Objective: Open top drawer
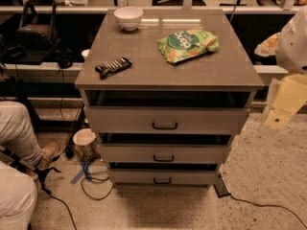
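The pale yellow tool (286, 104) is seen at the right edge — its state cannot be told; the wide grey top drawer (165, 120), black-handled, lies apart to its left.

Top drawer (120, 120) was plain grey with a black handle (165, 125), worktop (225, 66) grey-brown. Chip bag (188, 44) at 1 o'clock was green with white lettering, bowl (128, 17) white, snack bar (113, 66) dark with pale stripes. End effector (284, 105) at 3 o'clock looked cream-yellow.

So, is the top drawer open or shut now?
Slightly open at most: a dark gap shows between the tabletop and the top drawer front, no interior visible. The gripper hangs at the right, away from its handle.
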Robot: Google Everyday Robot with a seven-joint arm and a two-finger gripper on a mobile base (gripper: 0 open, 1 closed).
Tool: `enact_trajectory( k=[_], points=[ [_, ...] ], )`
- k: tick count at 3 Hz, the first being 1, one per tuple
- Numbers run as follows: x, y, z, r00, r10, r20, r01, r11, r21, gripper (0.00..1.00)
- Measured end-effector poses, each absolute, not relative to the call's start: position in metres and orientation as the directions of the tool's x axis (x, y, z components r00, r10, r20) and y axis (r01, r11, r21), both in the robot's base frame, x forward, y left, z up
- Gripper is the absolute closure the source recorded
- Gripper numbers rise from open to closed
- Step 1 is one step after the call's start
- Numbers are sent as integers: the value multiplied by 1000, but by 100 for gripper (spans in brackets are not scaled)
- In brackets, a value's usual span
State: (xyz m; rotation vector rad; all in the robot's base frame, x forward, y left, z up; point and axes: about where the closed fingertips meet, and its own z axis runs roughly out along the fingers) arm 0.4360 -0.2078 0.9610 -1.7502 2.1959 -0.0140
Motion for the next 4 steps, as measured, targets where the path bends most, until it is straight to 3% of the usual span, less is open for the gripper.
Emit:
enact_trajectory(
  k=[3,4],
  points=[
    [449,-111,754,-7,-951,-309,-997,31,-73,0],
    [452,-109,742,-12,-948,-318,-998,33,-58,0]
  ],
)
